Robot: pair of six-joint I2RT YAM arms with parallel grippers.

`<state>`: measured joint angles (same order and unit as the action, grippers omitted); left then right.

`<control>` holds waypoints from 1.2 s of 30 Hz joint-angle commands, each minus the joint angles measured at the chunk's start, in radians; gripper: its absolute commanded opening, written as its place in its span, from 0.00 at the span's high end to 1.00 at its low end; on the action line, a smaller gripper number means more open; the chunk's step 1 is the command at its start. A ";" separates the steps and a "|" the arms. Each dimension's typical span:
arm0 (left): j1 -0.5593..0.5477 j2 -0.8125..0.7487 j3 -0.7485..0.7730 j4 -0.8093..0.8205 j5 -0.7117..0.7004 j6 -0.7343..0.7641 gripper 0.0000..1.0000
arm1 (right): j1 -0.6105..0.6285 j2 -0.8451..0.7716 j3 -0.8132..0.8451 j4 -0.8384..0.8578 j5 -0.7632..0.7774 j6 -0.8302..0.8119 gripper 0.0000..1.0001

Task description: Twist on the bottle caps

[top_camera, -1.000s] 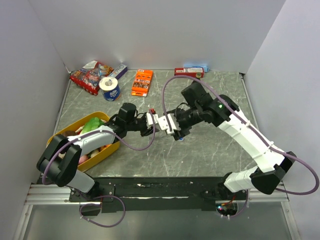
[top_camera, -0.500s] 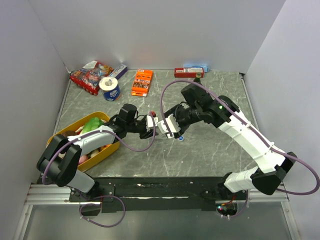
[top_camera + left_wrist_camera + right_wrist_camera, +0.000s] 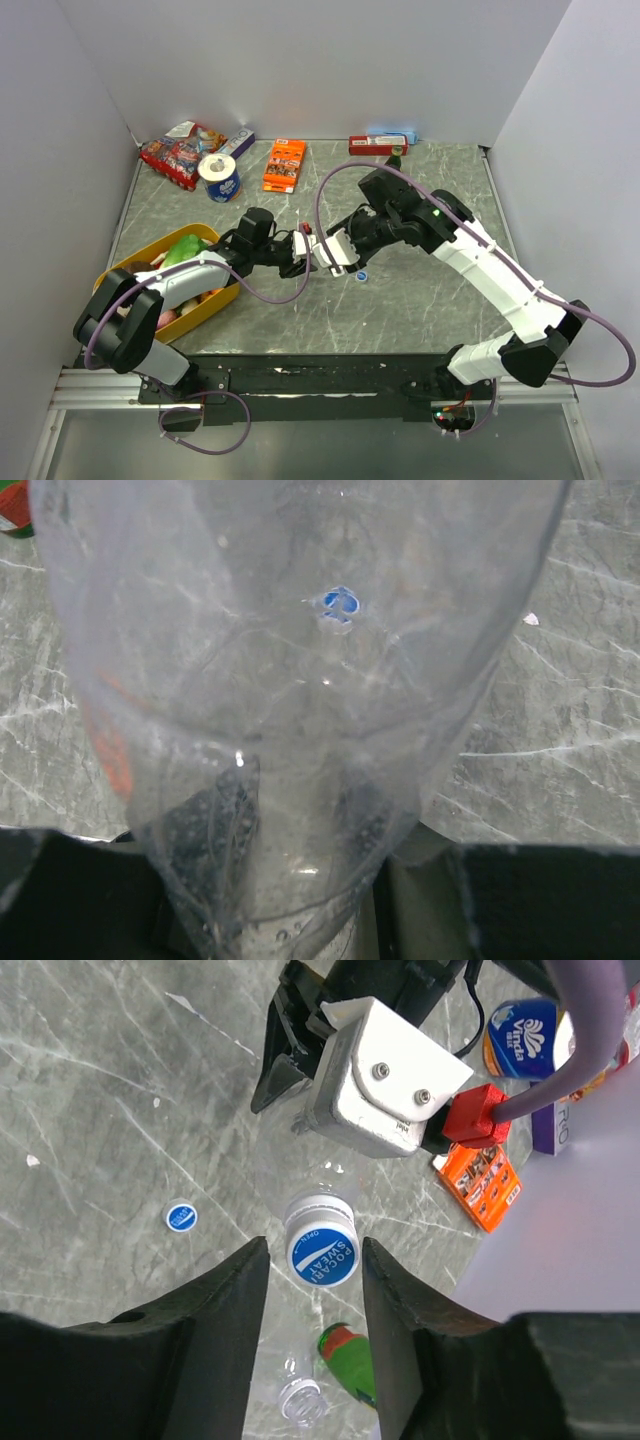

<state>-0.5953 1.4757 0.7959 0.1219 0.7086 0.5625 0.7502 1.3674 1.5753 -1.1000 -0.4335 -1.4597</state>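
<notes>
Centrally, a bottle (image 3: 300, 680) is clenched by the left tool (image 3: 285, 860), its cap (image 3: 320, 1252) flanked by the closing right tool (image 3: 312, 1260); a loose cap (image 3: 181, 1217) lies apart on open counter (image 3: 100, 1080).

This looks like a robotics lab test cell, not a home or a shop. Plain white panels (image 3: 320, 70) box in a grey marble-patterned counter (image 3: 420, 300) on three sides. A left arm (image 3: 190, 280) and a right arm (image 3: 500, 280) are bolted to a bare aluminium rail (image 3: 100, 385) at the near edge, with purple cable (image 3: 320, 200) looping loose in the open. The goods look like practice props: a yellow tub (image 3: 210, 307) of mixed items, a snack packet (image 3: 178, 152) and an orange box (image 3: 284, 165) set along the back.
</notes>
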 commanded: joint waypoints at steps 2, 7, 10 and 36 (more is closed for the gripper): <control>0.002 -0.043 0.016 0.033 0.048 0.025 0.99 | 0.002 0.019 -0.017 0.037 0.035 0.016 0.54; 0.002 -0.049 0.009 0.050 0.048 0.014 0.99 | 0.000 0.021 -0.037 0.058 0.039 0.038 0.61; 0.003 -0.067 -0.012 0.102 0.038 -0.009 0.99 | -0.024 0.028 -0.038 0.065 0.006 0.087 0.66; -0.089 -0.035 0.017 0.421 -0.497 -0.216 0.99 | -0.071 0.536 0.538 -0.284 -0.054 0.941 0.85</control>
<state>-0.6319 1.4555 0.7399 0.2722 0.3550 0.4183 0.6670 1.7695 2.0163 -1.2728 -0.3698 -0.8005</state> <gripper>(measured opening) 0.390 0.403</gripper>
